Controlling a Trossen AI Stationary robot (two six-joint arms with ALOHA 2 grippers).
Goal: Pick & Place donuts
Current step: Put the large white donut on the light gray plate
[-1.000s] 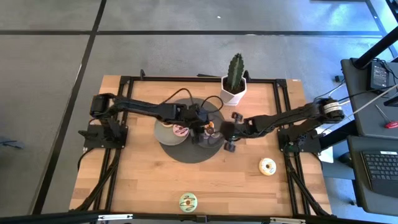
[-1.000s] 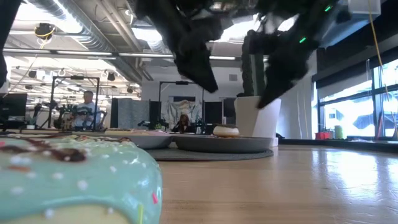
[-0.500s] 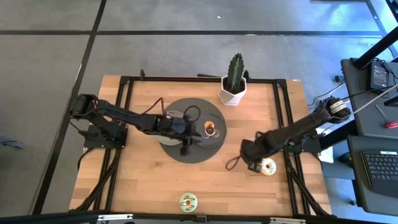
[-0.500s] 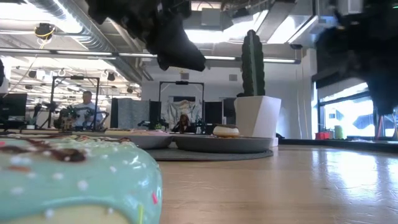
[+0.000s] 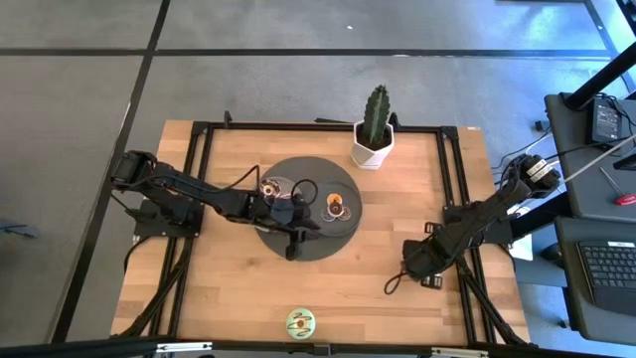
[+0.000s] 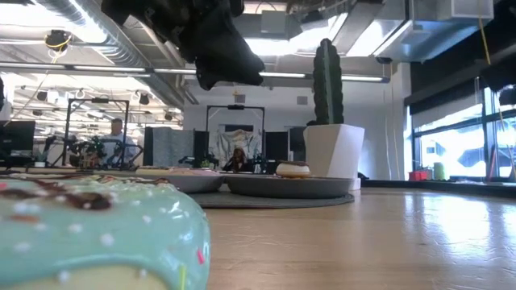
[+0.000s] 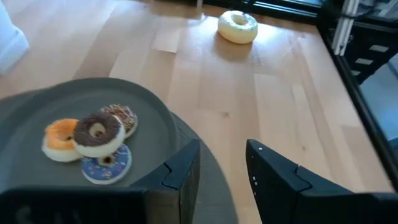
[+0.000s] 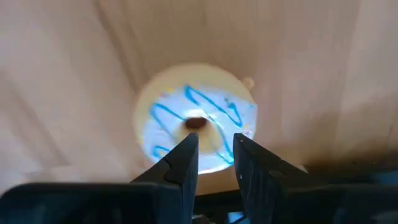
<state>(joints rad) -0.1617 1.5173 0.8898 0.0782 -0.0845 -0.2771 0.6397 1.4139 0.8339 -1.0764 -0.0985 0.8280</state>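
1. Since half a second ago the right arm has swung lower over the table's right side, and its right gripper [image 8: 214,155] now hangs directly over the white donut with blue icing lines [image 8: 196,124], hiding it from the overhead camera (a moment back the donut showed just beside the gripper).
2. The wooden table [image 5: 229,288] carries a dark round mat [image 5: 338,239] at its centre, with grey plates on it.
3. A potted cactus [image 5: 376,124] stands at the far edge, just beyond the mat.
4. The left arm reaches in across the mat; the left gripper [image 7: 222,165] hovers over the mat's near edge, fingers parted with nothing between them.
5. The right gripper's fingers stand slightly apart, their gap over the donut's lower right part in the wrist view, not clamped on it.
6. On the right-hand plate [image 7: 149,112] lie four small donuts in a touching cluster: a brown-iced donut [image 7: 98,132] sits on top, beside an orange donut [image 7: 61,135], a blue donut [image 7: 107,162] and a sprinkled donut [image 7: 123,114].
7. A green donut [image 5: 300,320] lies alone at the table's near edge, well apart from the rest.
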